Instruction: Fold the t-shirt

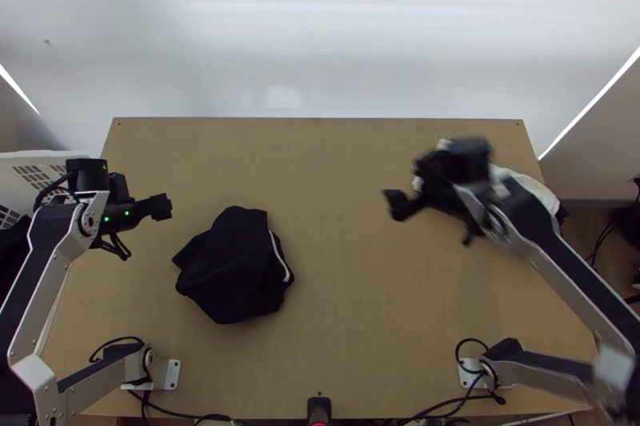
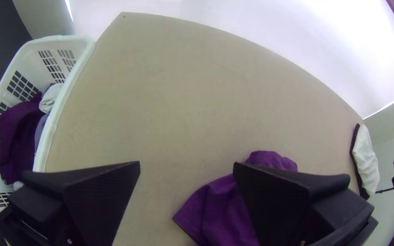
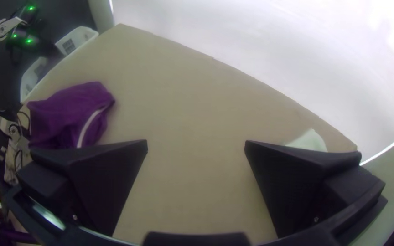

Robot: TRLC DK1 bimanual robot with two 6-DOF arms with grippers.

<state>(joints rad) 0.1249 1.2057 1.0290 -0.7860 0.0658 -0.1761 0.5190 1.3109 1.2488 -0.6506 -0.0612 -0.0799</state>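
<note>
A dark t-shirt (image 1: 232, 266) with a white strip lies bunched on the left half of the table; it looks purple in both wrist views, as cloth (image 2: 226, 209) and as a heap (image 3: 69, 116). Left gripper (image 1: 160, 207) stands up and left of the shirt, apart from it; in its wrist view the left gripper (image 2: 186, 168) is open with nothing between its fingers. Over the table's right part is the right gripper (image 1: 428, 218), blurred, well away from the shirt; in its own view the right gripper (image 3: 196, 146) is open and holds nothing.
A white basket (image 2: 64, 107) with clothes in it stands beside the table's left edge. White and black cloth (image 1: 528, 186) lies at the table's right edge, partly behind the right arm. Bare tabletop (image 1: 336, 290) separates the shirt from the right arm.
</note>
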